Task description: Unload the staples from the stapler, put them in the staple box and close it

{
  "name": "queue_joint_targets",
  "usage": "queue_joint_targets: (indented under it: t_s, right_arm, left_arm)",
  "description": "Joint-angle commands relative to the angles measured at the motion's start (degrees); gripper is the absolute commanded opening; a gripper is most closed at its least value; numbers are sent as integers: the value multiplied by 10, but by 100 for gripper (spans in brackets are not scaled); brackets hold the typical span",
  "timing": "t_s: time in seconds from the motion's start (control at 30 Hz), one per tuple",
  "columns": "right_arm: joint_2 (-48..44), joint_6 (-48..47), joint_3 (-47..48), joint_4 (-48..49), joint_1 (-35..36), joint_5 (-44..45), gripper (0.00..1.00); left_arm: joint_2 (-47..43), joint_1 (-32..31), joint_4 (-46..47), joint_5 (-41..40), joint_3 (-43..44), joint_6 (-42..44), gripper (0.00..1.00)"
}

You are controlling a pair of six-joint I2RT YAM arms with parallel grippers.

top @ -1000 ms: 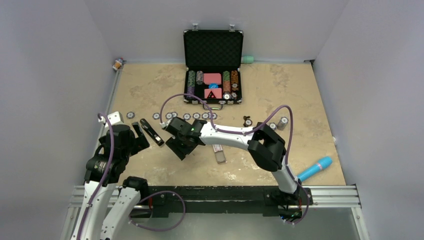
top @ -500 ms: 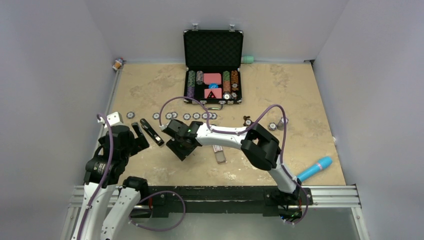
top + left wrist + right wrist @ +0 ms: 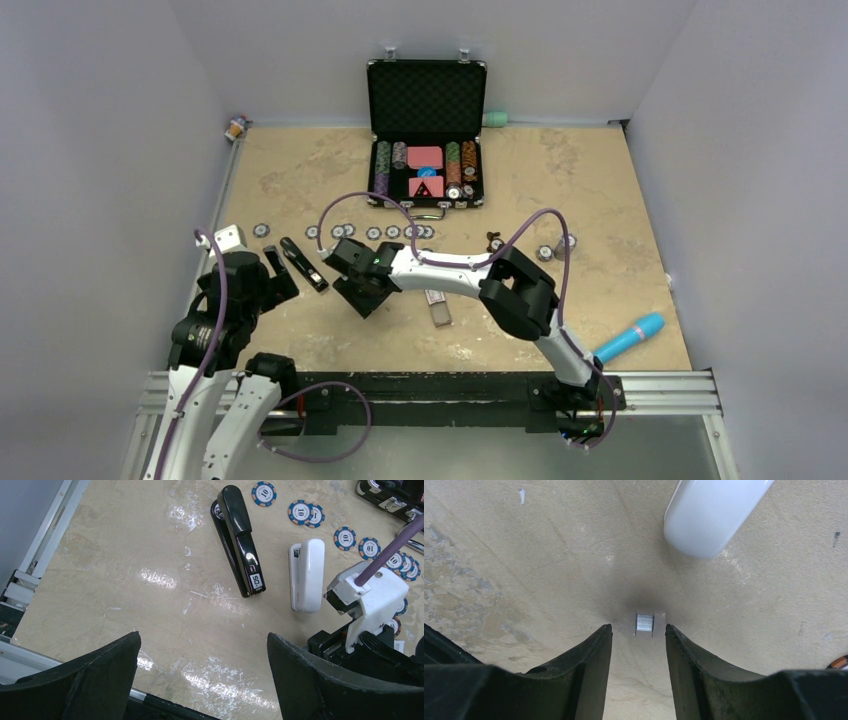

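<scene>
**Top external.** Stapler (image 3: 303, 265) lies flat on the table (image 3: 600, 200), at 9 o'clock of the right gripper (image 3: 362, 296) and just beside the left gripper (image 3: 272, 264). Staples are too small to make out here. Open chip case (image 3: 426, 130) sits at 12 o'clock, far edge.

**Left wrist.** Left gripper (image 3: 202, 640) is spread wide and holds nothing. Stapler (image 3: 240, 540) is at 12 o'clock of it, with the white bar (image 3: 306, 575) at its 3 o'clock, apart. A white label near the stapler's tip reads "50" or "SO"; smaller print is illegible. Chips (image 3: 263, 493) read "10".

**Right wrist.** Staples (image 3: 644, 623) lie loose on the table, with the white bar (image 3: 711, 515) at 1 o'clock. Right gripper (image 3: 639, 630) has one finger on each side of the strip, with a gap on both sides and nothing gripped.

**Handling, judged.** The strip is very light, low and slick, and likely to snap apart or skid. Best to pinch its two long sides with the tips low to the table, using light force.
</scene>
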Motion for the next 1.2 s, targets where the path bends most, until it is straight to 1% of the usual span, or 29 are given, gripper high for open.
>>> queue_joint_targets:
  t_s: [0.0,0.17,0.4,0.63,0.97,1.17]
  right_arm:
    - [14,0,23,-6,4,16,46]
    - [21,-4,21,-4,3,14,44]
    - [20,-6,16,-10,4,16,37]
    - [17,-5,8,-10,4,16,32]
    - [12,-11,19,-22,4,16,26]
    - [12,-15,27,-29,4,16,24]
  left_arm:
    - [-5,2,17,0,-1,4,100]
    - [-6,2,17,0,-1,4,100]
    - [-6,2,17,-1,-1,2,100]
    - [-5,2,18,0,-1,4,100]
    - [-4,2,17,-1,-1,3,100]
    - [-4,2,17,-1,0,3,100]
